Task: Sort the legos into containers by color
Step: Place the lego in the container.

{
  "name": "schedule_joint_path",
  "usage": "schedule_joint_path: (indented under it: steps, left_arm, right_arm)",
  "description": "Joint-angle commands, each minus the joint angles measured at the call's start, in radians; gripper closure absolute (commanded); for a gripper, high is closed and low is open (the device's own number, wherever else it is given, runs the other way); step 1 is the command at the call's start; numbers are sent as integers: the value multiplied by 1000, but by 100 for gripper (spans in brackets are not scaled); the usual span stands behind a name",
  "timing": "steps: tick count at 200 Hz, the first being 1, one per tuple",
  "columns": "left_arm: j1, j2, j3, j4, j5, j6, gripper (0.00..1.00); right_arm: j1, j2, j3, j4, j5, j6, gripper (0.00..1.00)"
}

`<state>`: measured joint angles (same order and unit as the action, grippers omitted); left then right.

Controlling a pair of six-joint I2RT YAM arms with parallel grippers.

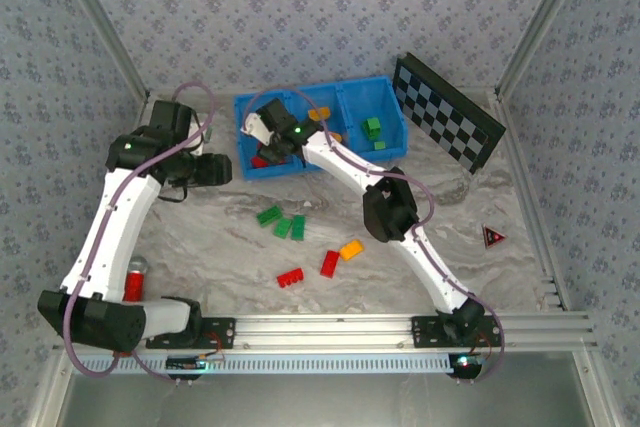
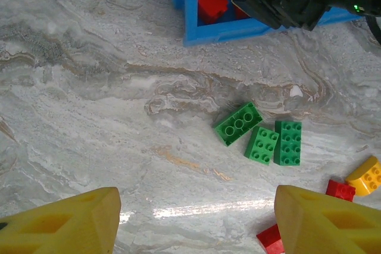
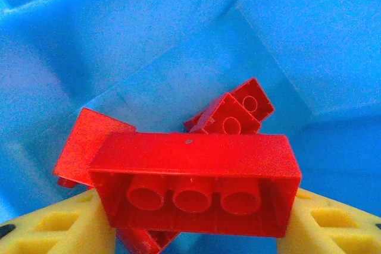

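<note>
**A:** Where does the right gripper (image 3: pixel 196 221) stand?

**B:** Over the left compartment of the blue tray (image 1: pixel 365 95). Its jaws are opening, letting go of the red brick (image 3: pixel 196 182). The hollow underside, with three round tubes, faces the wrist camera. Under it in that compartment lie the sorted red bricks (image 3: pixel 232 114).

**A:** And the other compartments?

**B:** The middle one holds an orange brick (image 1: pixel 320 113), and the right one holds the sorted green bricks (image 1: pixel 373 130).

**A:** The left gripper (image 2: pixel 193 224)?

**B:** It hovers above the marbled worktop (image 2: pixel 89 87), jaws apart with nothing between them. Ahead of it lie three loose green bricks (image 2: pixel 238 123), close together near the tray's front wall.

**A:** What else lies loose?

**B:** Two loose red bricks (image 1: pixel 289 276) and one orange-yellow brick (image 1: pixel 350 249), nearer the arm bases than the green ones.

**A:** Any writing to read?

**B:** The studs are too small to show a brand. A black-and-white checkered board (image 1: pixel 447 110) sits at the back right, just beside the tray. A small red triangular marker (image 1: pixel 492 237) lies at the right of the worktop, and its print is too small to read.
</note>
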<state>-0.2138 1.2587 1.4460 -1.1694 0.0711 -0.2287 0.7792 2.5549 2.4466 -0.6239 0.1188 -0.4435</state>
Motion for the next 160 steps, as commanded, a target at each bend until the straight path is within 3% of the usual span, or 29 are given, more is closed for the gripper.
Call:
schedule_joint_path:
  steps: [1, 46, 77, 121, 136, 160]
  left_arm:
    - [7, -22, -17, 10, 27, -4, 31]
    - [1, -45, -76, 21, 67, 30, 29]
    - [-69, -92, -193, 52, 64, 77, 30]
    - [-325, -187, -343, 133, -36, 77, 29]
    - [-453, -193, -362, 161, -86, 76, 28]
    - [-582, -148, -389, 193, -116, 48, 27]
  right_arm:
    - [15, 32, 15, -13, 34, -10, 35]
    - [33, -2, 63, -34, 18, -11, 27]
    - [32, -40, 86, -40, 0, -11, 25]
    - [27, -84, 97, -67, 12, -5, 24]
    - [21, -119, 96, -84, 19, 4, 24]
    - [-2, -198, 84, -129, 38, 23, 23]
